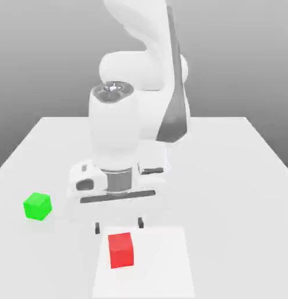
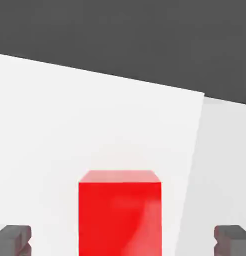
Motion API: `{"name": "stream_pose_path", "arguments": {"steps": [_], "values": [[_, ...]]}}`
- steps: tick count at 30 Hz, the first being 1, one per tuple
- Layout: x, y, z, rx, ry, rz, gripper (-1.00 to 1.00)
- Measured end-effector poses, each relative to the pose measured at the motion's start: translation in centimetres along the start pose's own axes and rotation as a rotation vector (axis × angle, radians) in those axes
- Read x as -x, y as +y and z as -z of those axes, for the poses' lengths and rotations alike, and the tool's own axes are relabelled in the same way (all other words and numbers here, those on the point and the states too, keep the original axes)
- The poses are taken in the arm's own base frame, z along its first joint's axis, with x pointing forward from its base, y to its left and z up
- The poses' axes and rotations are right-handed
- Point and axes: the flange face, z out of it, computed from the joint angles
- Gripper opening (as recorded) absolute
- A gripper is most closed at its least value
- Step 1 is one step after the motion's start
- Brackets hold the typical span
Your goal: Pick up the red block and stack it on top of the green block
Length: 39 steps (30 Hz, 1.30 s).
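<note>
We saw white Panda arm's two-finger tool [image 1: 119, 226] poised above white tabletop [image 1: 239, 175], dark fingertips [image 2: 13, 239] spread wide, gripping nothing. Small matte bright red cube [image 1: 121, 250] sat on lighter white square patch [image 1: 163, 263] of tabletop, just beyond fingertips toward viewer, untouched. In hand view we found red cube [image 2: 120, 212] centred between two fingertips. Small matte bright green cube [image 1: 37, 206] rested on tabletop, well apart, toward exterior view's left.
</note>
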Motion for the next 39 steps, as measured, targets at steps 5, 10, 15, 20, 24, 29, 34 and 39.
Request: {"name": "stream_pose_path", "arguments": {"steps": [5, 10, 15, 20, 24, 29, 34, 39], "values": [[0.2, 0.1, -3.0, 0.001, -0.002, 0.000, -1.00], [0.2, 0.1, -3.1, 0.001, -0.002, 0.000, -1.00], [0.1, 0.1, 1.5, 0.001, -0.003, 0.001, -1.00], [-2.4, 9.9, 4.4, 0.013, 0.004, -0.065, -1.00], [-2.2, 18.4, 5.6, 0.018, 0.003, -0.070, -1.00], [0.4, 27.6, 6.7, 0.005, -0.003, -0.065, -1.00], [0.8, 29.2, 3.2, -0.005, -0.001, -0.064, -1.00], [1.0, 29.2, 0.6, -0.002, -0.003, -0.065, 1.00]]}}
